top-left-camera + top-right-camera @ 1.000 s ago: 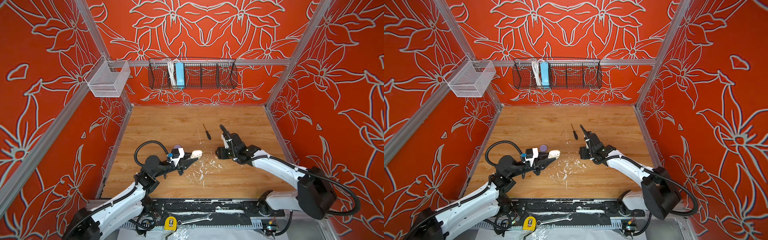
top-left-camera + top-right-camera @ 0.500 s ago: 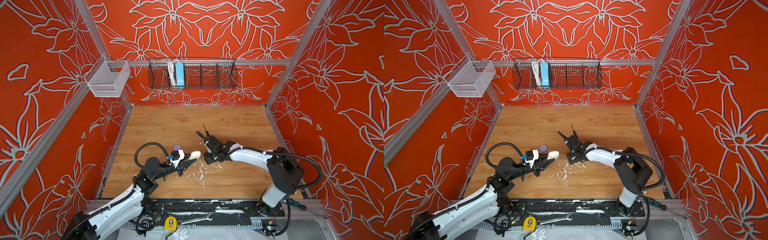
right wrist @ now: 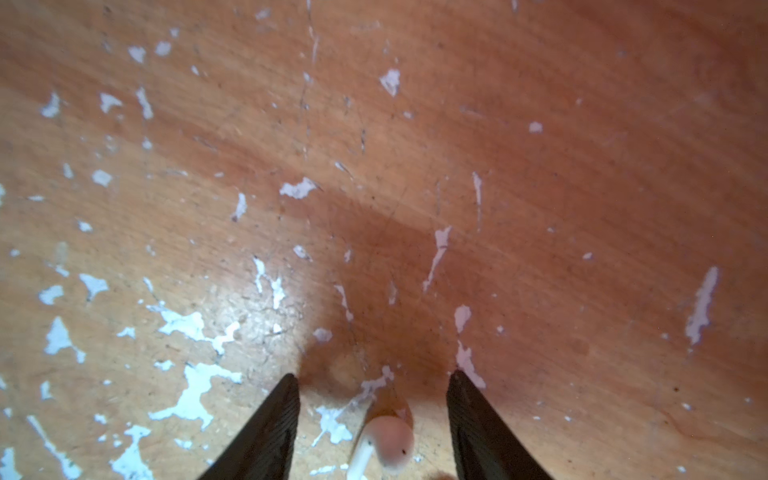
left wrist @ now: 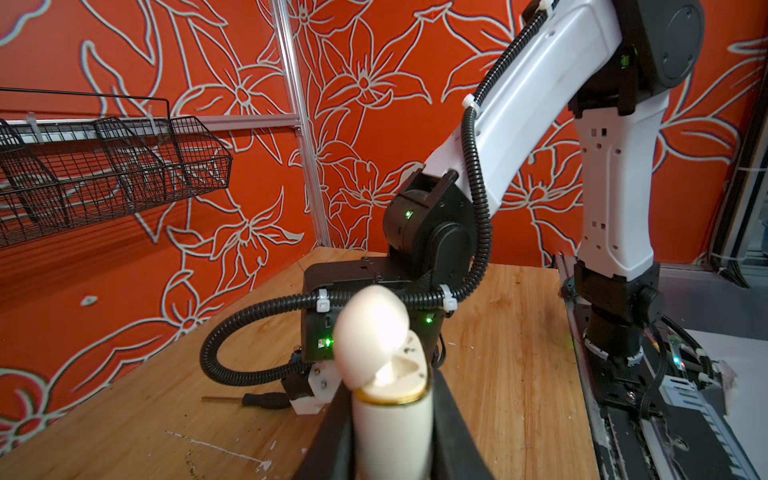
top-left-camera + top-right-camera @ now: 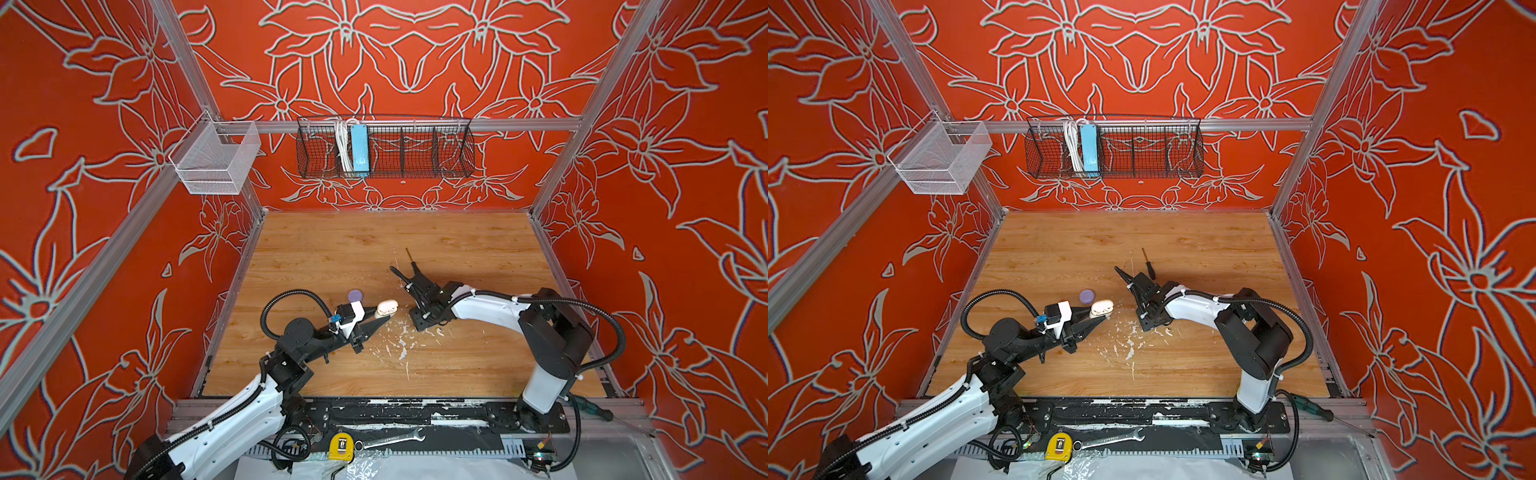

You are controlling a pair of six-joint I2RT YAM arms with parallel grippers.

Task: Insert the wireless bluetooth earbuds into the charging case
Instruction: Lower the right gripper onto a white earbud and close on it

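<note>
My left gripper is shut on a cream-white charging case, held just above the table. Its lid is hinged open. A cream-white stemmed earbud lies on the wood among white flecks. My right gripper points down over it, open. The earbud sits between the two fingers with a gap on each side. In both top views the gripper body hides its fingertips. One other earbud shows.
A round lavender case lies behind the left gripper. A small black screwdriver lies behind the right gripper. Wire baskets hang on the walls. A tape measure and wrench lie on the front rail.
My right arm swung left toward the middle and brought its gripper down over the flecked patch, its jaws narrowing slightly. My left gripper and the case shifted slightly left.
</note>
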